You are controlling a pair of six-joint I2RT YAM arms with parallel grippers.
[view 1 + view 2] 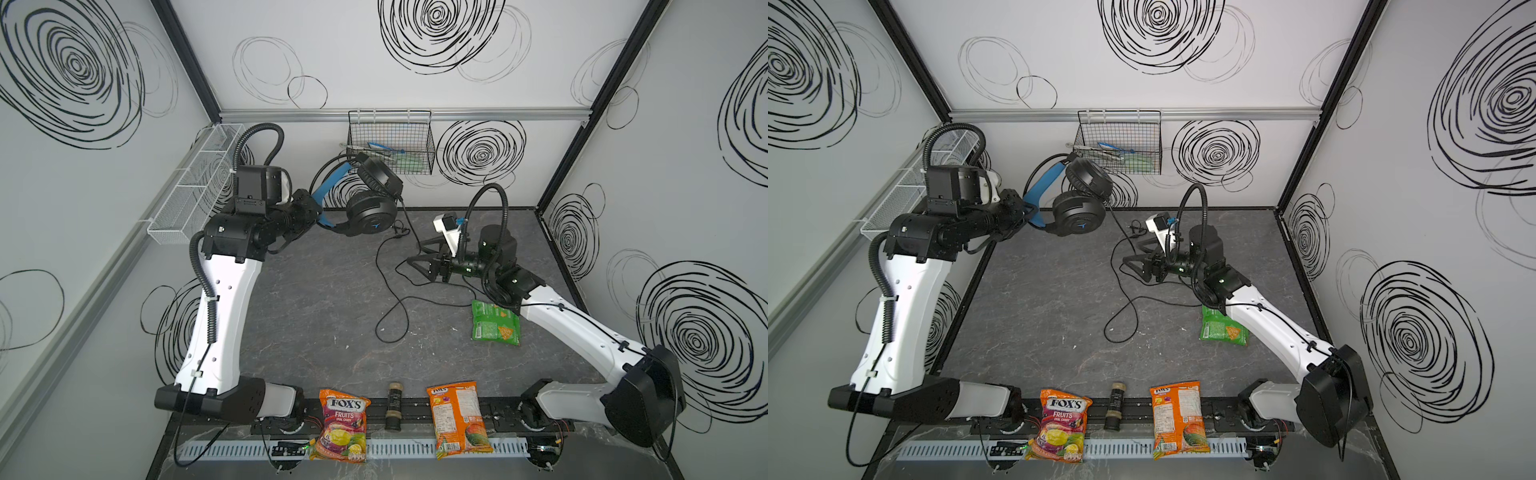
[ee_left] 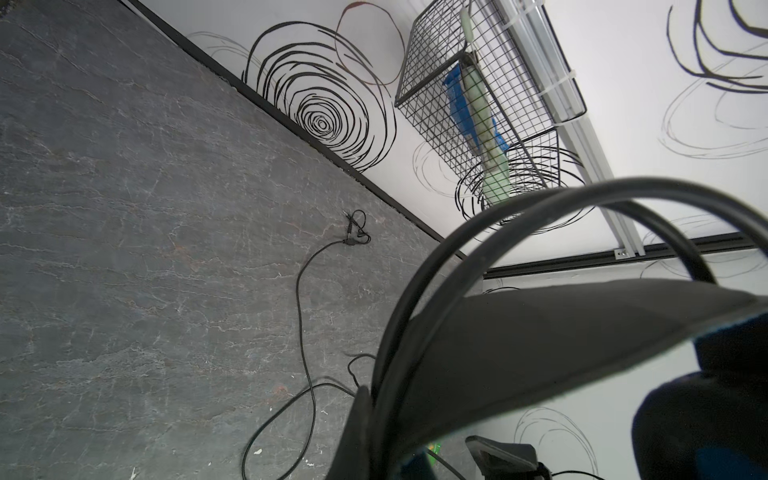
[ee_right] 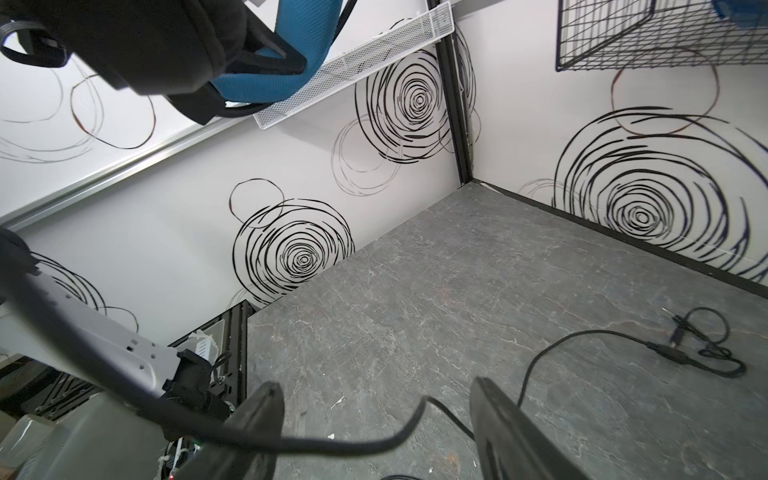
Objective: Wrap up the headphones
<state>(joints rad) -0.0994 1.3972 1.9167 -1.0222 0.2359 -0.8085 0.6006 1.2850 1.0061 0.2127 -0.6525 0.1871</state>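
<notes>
Left gripper (image 1: 316, 210): clamped tight on the headband of the headphones (image 1: 370, 212), a black over-ear set with two round padded earcups, a thin wire band and a blue inner strap, held in the air above the rear of the table. Right gripper (image 3: 374, 403): high over the table, right of centre, jaws standing wide; a stretch of the set's thin black cable (image 3: 353, 448) crosses between them unpinched. Grey stone-patterned table (image 1: 311, 316): the cable drops from the upper earcup and trails over it in loose loops. White mesh tray (image 1: 195, 183): divided into compartments, fixed to the left wall, partly behind the left arm's hose. Black wire basket (image 1: 390, 141): hung on the rear wall, holding a blue piece and a pale green piece, neither identifiable through the mesh; the upper earcup overlaps its lower corner. Green snack bag (image 1: 496, 326): flat on the table, one end under the right arm. Front edge: FOX'S fruit candy bag (image 1: 343, 424), orange snack bag (image 1: 457, 419), and a small dark cylinder (image 1: 392, 409) between them. Cable's plug end (image 3: 671, 354): in a small tangle near the rear wall. In the left wrist view the band and strap fill the foreground, blurred.
</notes>
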